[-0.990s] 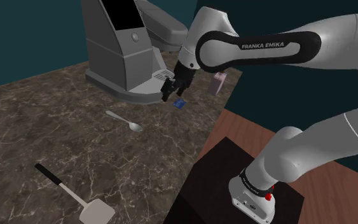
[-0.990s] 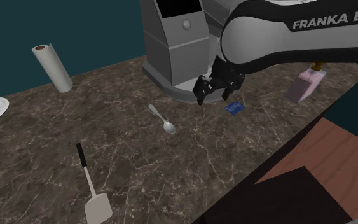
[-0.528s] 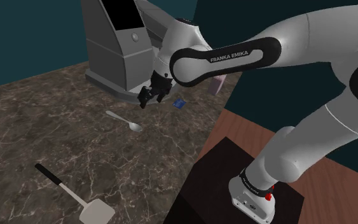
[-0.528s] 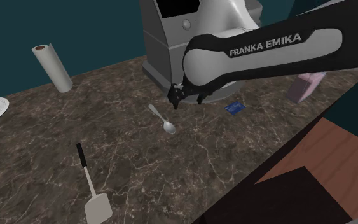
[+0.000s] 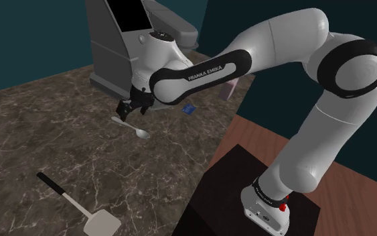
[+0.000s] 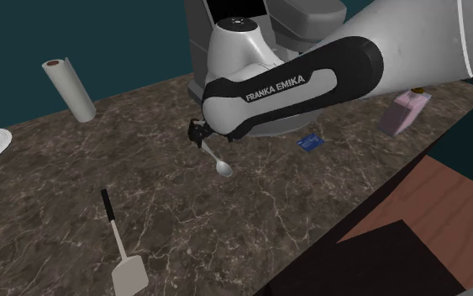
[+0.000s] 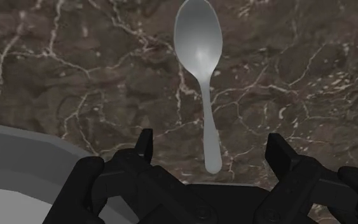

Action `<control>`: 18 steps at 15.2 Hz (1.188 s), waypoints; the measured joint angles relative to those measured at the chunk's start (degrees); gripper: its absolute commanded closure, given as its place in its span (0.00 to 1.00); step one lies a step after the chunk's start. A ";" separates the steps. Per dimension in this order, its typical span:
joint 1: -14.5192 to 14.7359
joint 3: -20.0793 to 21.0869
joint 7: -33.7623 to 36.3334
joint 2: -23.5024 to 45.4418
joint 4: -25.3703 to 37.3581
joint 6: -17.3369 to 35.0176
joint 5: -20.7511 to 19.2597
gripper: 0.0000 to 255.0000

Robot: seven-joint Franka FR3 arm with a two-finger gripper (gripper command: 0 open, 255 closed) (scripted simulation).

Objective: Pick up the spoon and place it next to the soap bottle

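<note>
The gripper (image 7: 210,143) hangs open over the table (image 7: 311,76), fingers spread either side of the spoon's (image 7: 198,44) handle, not touching it.

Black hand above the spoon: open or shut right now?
Open. In the wrist view the black two-finger hand has its fingers apart; the silver spoon lies with its handle tip between them, untouched.

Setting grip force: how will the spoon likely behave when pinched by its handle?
The spoon looks rigid and glossy, so it probably won't flex but could slip. Its thin handle lies flat on the counter; gripped there, the bowl end may droop.
</note>
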 measured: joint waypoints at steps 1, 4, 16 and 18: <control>0.33 -0.06 0.75 1.50 0.99 0.54 -0.96 0.00; 0.92 -0.30 2.00 3.82 1.77 2.07 -2.50 0.00; 1.79 -1.04 3.62 7.57 2.32 5.04 -4.82 1.00; 1.79 -1.04 3.62 7.57 2.32 5.04 -4.82 1.00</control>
